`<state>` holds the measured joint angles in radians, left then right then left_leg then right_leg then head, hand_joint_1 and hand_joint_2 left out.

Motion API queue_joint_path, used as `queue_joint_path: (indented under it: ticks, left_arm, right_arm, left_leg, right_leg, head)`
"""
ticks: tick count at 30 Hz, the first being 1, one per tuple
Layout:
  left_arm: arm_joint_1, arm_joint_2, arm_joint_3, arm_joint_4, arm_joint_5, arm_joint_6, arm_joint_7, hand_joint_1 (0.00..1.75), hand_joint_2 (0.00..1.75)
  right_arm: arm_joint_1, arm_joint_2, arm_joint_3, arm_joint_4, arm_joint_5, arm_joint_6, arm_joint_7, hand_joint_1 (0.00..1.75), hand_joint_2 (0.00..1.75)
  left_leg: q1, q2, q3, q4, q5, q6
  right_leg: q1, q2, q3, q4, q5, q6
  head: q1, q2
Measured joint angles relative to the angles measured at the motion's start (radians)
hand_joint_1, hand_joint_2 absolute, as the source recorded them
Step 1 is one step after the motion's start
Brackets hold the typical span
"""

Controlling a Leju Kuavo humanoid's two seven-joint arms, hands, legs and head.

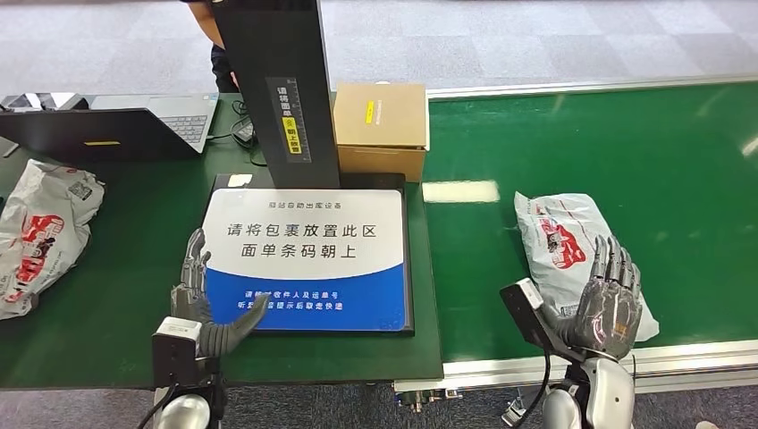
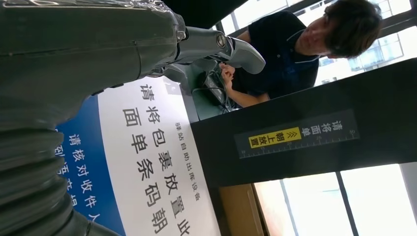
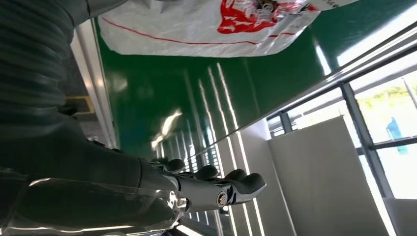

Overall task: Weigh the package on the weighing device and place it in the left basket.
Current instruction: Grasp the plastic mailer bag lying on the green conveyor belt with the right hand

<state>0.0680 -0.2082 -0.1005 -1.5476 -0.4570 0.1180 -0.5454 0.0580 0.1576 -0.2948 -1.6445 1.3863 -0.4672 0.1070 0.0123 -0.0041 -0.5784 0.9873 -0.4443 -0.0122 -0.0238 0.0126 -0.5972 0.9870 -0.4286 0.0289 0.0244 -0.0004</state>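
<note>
One package [image 1: 572, 241] in play: white poly mailer, red print, flat on green conveyor belt [image 1: 626, 161], right of weighing device [image 1: 308, 259]. Not yet lifted.

Right hand [image 1: 610, 299] over near end of mailer, fingers spread, apart, clamped on nothing; contact with bag unclear from head view. Right wrist view has mailer at the top edge.

Left hand [image 1: 207, 308] at near-left corner of scale plate, fingers apart, empty.

Second mailer [image 1: 40, 232] at far left on desk [image 1: 107, 295]. No basket visible as such.

Risks, judged from layout:
- Slippery, floppy bag: shallow grasp at one end likely to sag or slip mid-carry.
- Black scale column [image 1: 277, 89] and cardboard box [image 1: 380, 130] at far edge of plate: high swing could clip them.
- Left hand on plate corner could skew reading or block placement.
- Label landing face down would defeat scan.

Readable text on plate: "请将包裹放置此区 / 面单条码朝上" (place parcel here, waybill barcode up). Small line above, from left wrist view: "驿站自助出库设备". Yellow tag on column: "朝上放置". Smaller white lines on blue band not fully legible. Laptop [image 1: 152, 125] far left; person [image 2: 295, 54] behind column.
</note>
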Motion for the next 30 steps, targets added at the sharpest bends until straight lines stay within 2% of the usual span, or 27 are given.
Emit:
queue_joint_path:
  ticks: [5, 11, 18, 25, 30]
  left_arm:
    - [-0.008, -0.003, 0.003, 0.0, 0.0, -0.001, 0.003, 0.0, 1.75]
    - [-0.008, -0.008, 0.006, -0.003, -0.001, -0.002, 0.009, 0.0, 1.75]
    - [-0.002, -0.01, 0.01, -0.026, -0.004, -0.002, 0.021, 0.0, 1.75]
    - [0.007, -0.011, 0.015, -0.039, -0.013, -0.012, 0.025, 0.0, 1.75]
    - [0.006, -0.012, 0.016, -0.04, -0.017, -0.016, 0.024, 0.0, 1.75]
  right_arm:
    - [-0.001, 0.005, -0.032, 0.006, 0.112, 0.029, 0.09, 0.0, 1.75]
    - [-0.003, 0.007, -0.076, 0.017, 0.173, 0.088, 0.165, 0.0, 1.75]
    - [-0.034, 0.008, -0.115, 0.063, 0.177, 0.134, 0.189, 0.0, 1.75]
    - [-0.074, -0.004, -0.115, 0.142, 0.177, 0.155, 0.226, 0.0, 1.75]
    - [-0.108, -0.01, -0.107, 0.192, 0.176, 0.161, 0.189, 0.0, 1.75]
  left_leg:
    - [0.0, 0.0, 0.0, 0.0, 0.0, 0.0]
    - [0.0, 0.0, 0.0, 0.0, 0.0, 0.0]
    - [0.0, 0.0, 0.0, 0.0, -0.001, 0.0]
    - [0.0, 0.0, 0.0, 0.0, -0.001, 0.0]
    - [0.0, 0.0, 0.0, 0.0, -0.001, 0.0]
  right_leg:
    - [0.0, 0.0, 0.0, 0.0, 0.0, 0.0]
    - [0.0, 0.0, 0.0, 0.0, 0.0, 0.0]
    - [0.0, 0.0, 0.0, 0.0, 0.0, 0.0]
    - [0.0, 0.0, 0.0, 0.0, 0.0, 0.0]
    - [0.0, 0.0, 0.0, 0.0, 0.0, 0.0]
  head:
    - [0.0, 0.0]
    - [0.0, 0.0]
    - [0.0, 0.0]
    - [0.0, 0.0]
    - [0.0, 0.0]
